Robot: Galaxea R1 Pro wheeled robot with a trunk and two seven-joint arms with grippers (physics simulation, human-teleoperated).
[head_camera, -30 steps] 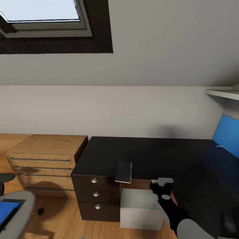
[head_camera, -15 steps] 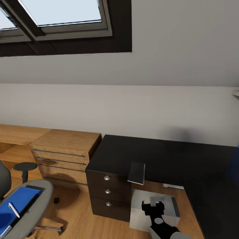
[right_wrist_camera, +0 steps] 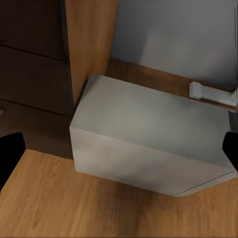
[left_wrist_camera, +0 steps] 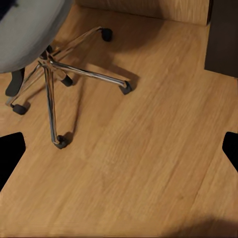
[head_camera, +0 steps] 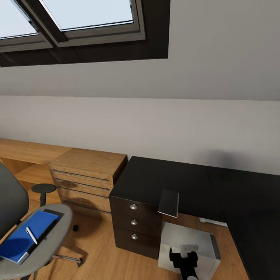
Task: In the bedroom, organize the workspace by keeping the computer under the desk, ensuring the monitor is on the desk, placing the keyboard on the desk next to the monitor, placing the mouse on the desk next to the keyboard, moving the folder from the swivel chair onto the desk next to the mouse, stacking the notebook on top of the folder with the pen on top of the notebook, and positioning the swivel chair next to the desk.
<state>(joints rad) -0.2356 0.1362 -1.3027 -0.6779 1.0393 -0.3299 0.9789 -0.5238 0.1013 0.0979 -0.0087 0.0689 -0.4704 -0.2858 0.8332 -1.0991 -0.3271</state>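
The grey swivel chair (head_camera: 23,249) stands at the lower left, its chrome star base (left_wrist_camera: 54,74) on the oak floor. The blue folder (head_camera: 21,241) lies on its seat with the white pen (head_camera: 31,235) on top. A dark grey notebook (head_camera: 169,203) overhangs the front edge of the black desk (head_camera: 171,181). Under the desk sits the pale grey computer (head_camera: 186,237) (right_wrist_camera: 148,144). My right gripper (head_camera: 184,253) (right_wrist_camera: 119,153) hangs open in front of it. Over bare floor beside the chair base, my left gripper (left_wrist_camera: 119,153) is open. Monitor, keyboard and mouse are out of view.
An oak dresser (head_camera: 87,171) with bar handles stands left of the desk's drawer unit (head_camera: 134,225). A small white fitting (head_camera: 212,221) lies on the floor behind the computer. Skylights sit in the sloped wall above. Open floor lies between chair and drawers.
The camera has swung left, bringing the chair with the folder and pen further into view. My right gripper now sits lower in the picture, in front of the computer.
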